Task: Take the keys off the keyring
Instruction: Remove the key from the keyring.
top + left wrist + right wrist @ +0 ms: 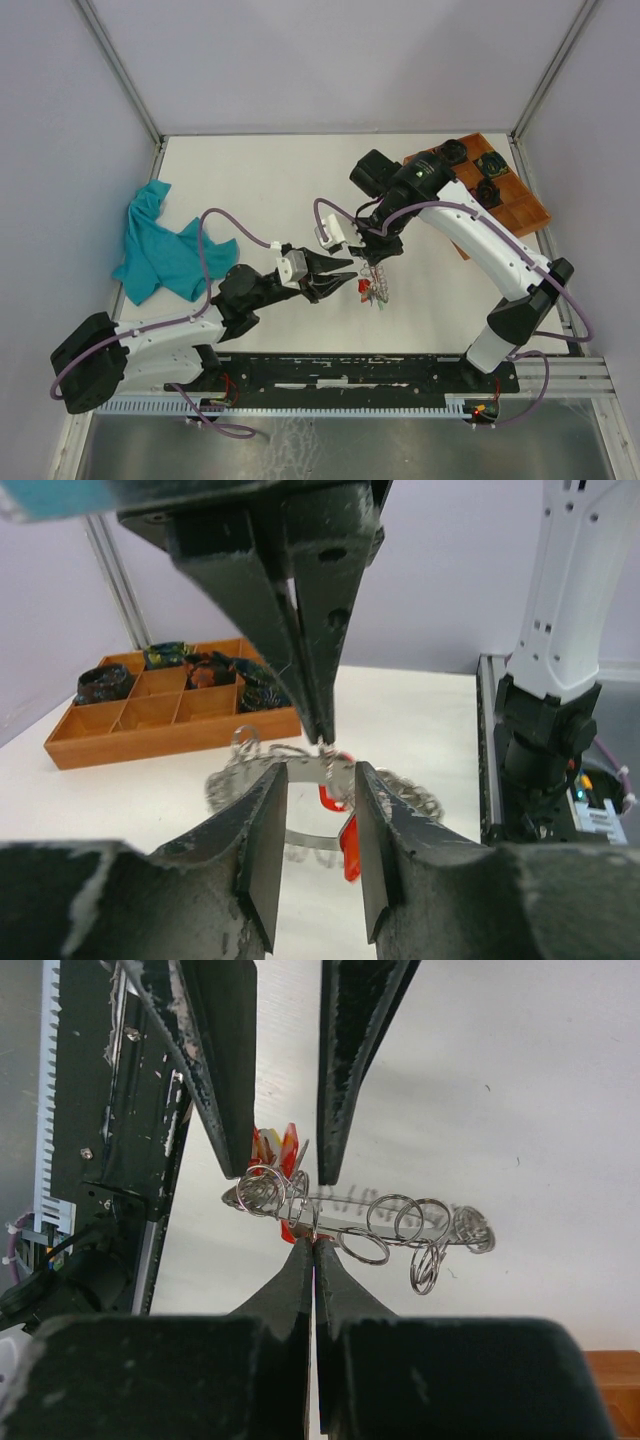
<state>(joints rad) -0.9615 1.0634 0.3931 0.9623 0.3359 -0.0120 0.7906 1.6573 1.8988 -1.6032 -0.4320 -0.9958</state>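
The keyring hangs above the near part of the white worktop, a little right of its middle, and both arms meet over it. The right gripper reaches down from the far right side, its fingers pressed together and pinching the ring's wire at one point on the rim. The right wrist view shows the ring nearly edge-on, as a thin band hung with small wire loops, stretching away from the pinch toward the far side. The left gripper comes in high above the worktop from the near left, its fingers spread and their tips stopping just short of the ring's nearer end. In the left wrist view a strip of the ring shows through the gap between them, and neither pad is clearly pressing on it. The keys hang bunched at that same end, just beside and below the left gripper's tips. Only their red plastic tags are plain to see. The ring is lifted clear of the surface. A teal cloth lies crumpled by the left edge, and a wooden tray with compartments holding dark objects sits in the far right corner. Pale walls and metal frame posts enclose the worktop.
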